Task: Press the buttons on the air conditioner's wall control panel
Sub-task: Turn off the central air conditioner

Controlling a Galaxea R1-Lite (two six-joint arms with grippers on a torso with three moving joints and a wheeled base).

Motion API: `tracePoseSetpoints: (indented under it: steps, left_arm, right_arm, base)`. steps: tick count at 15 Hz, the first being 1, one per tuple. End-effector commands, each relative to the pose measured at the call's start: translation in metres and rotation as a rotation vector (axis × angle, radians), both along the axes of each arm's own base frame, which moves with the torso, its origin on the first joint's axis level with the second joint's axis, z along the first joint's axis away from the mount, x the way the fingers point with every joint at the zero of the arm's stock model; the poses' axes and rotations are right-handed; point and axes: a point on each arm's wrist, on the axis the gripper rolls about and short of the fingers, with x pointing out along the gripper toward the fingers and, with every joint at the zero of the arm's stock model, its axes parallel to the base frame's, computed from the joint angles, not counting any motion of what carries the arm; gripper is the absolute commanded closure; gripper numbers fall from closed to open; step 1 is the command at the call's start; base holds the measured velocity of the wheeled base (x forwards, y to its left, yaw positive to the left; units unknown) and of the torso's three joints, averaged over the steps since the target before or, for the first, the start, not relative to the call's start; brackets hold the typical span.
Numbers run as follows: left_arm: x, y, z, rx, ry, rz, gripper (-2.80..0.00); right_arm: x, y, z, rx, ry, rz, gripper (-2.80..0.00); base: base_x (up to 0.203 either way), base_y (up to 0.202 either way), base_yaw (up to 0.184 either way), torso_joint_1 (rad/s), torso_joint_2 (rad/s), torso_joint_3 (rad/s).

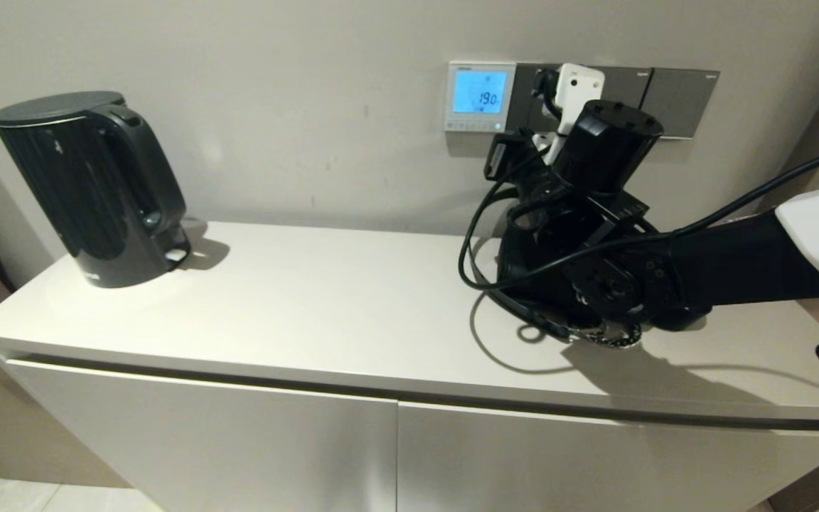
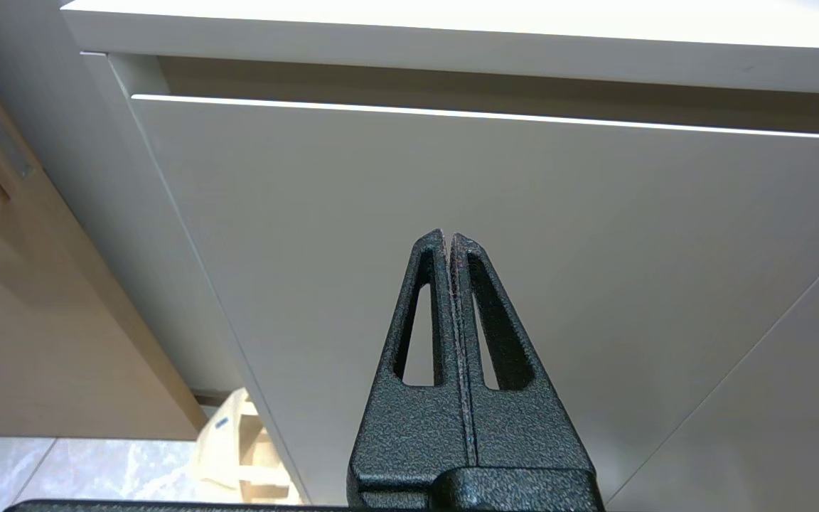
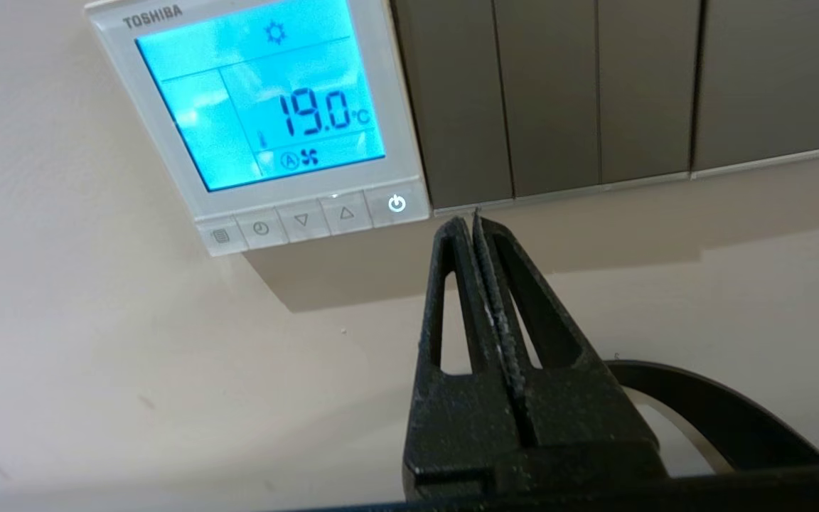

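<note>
The white wall control panel (image 1: 479,96) hangs above the cabinet, its screen glowing blue with 19.0. In the right wrist view the panel (image 3: 260,107) shows its row of small grey buttons (image 3: 303,219) along the bottom edge, with the power button (image 3: 397,204) lit at the end. My right gripper (image 3: 468,222) is shut and empty. Its tips sit just beside and below the power button, under the edge of the dark switch plate. I cannot tell if they touch the wall. My left gripper (image 2: 448,238) is shut and empty, low in front of the cabinet door.
Dark grey switch plates (image 1: 672,99) adjoin the panel. A black kettle (image 1: 97,188) stands at the left of the white cabinet top (image 1: 310,299). A black cable (image 1: 477,284) loops under my right arm.
</note>
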Motion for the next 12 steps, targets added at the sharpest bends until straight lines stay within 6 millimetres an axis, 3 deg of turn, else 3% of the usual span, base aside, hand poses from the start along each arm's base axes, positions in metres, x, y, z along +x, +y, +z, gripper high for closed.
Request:
tracePoseSetpoints:
  steps: [1,12]
  left_arm:
    - [0.0001,0.0,-0.0004,0.0,0.0,0.001,0.0]
    - [0.0001,0.0,-0.0004,0.0,0.0,0.001,0.0]
  right_arm:
    - [0.0035,0.0021,-0.0018,0.005,-0.004,-0.003,0.0]
    - [0.0132,0.0078,-0.0013,0.019,-0.022,-0.006,0.0]
  base:
    - [0.0,0.0,0.0,0.0,0.0,0.0]
    - [0.0,0.0,0.0,0.0,0.0,0.0]
